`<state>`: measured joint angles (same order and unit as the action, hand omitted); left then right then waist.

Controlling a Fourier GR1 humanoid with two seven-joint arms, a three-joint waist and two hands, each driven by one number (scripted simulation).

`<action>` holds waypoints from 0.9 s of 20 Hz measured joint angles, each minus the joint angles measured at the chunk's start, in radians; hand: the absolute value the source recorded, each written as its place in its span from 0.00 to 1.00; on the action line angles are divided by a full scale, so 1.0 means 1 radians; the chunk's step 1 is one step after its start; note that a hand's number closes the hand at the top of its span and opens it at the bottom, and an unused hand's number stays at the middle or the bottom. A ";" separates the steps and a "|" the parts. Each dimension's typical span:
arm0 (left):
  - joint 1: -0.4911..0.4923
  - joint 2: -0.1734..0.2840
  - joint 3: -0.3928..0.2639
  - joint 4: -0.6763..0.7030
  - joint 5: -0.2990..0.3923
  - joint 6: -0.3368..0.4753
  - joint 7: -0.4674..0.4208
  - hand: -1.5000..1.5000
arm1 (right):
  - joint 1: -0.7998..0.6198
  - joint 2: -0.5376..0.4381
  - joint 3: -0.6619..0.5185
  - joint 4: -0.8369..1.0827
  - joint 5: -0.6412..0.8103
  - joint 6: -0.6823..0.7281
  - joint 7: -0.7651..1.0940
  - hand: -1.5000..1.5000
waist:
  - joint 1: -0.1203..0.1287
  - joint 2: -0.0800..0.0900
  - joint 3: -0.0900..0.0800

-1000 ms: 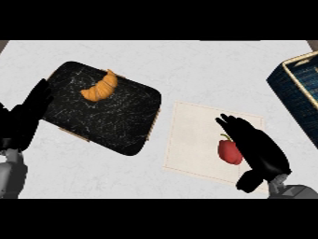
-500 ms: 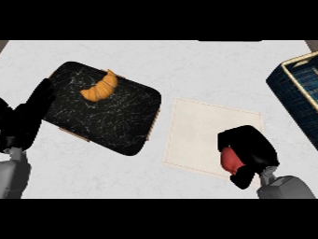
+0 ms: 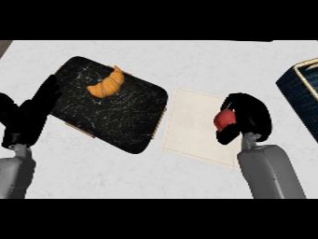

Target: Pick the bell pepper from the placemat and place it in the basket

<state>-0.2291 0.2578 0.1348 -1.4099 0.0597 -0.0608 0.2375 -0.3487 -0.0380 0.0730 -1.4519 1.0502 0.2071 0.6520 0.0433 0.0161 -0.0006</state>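
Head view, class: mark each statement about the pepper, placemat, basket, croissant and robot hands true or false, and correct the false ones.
1. The right robot hand is curled round the red pepper. True.
2. The pepper already lies in the basket. False: it is in the hand, over the placemat.
3. The croissant lies on the dark board. True.
4. The left robot hand holds the croissant. False: it is open beside the board, holding nothing.
5. The basket is at the view's left. False: it is at the right edge.

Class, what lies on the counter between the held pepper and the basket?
Head view: only bare counter between the pepper, held by the right hand, and the basket.
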 measured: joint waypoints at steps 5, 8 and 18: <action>-0.026 -0.020 -0.033 0.005 -0.010 -0.008 -0.003 0.50 | -0.210 0.026 -0.052 0.143 -0.035 -0.150 0.286 1.00 | 0.049 0.009 0.001; -0.047 -0.027 -0.045 0.006 -0.016 -0.006 0.006 0.50 | -0.326 0.031 -0.065 0.214 -0.059 -0.280 0.360 1.00 | 0.066 0.012 0.002; -0.061 -0.019 -0.031 0.038 -0.014 -0.010 0.002 0.50 | -0.682 0.033 -0.042 0.409 0.103 -0.639 0.389 1.00 | 0.057 0.004 -0.002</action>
<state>-0.2903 0.2384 0.1035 -1.3716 0.0454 -0.0703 0.2391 -1.0304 -0.0047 0.0315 -1.0429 1.1533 -0.4320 1.0410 0.1000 0.0200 -0.0022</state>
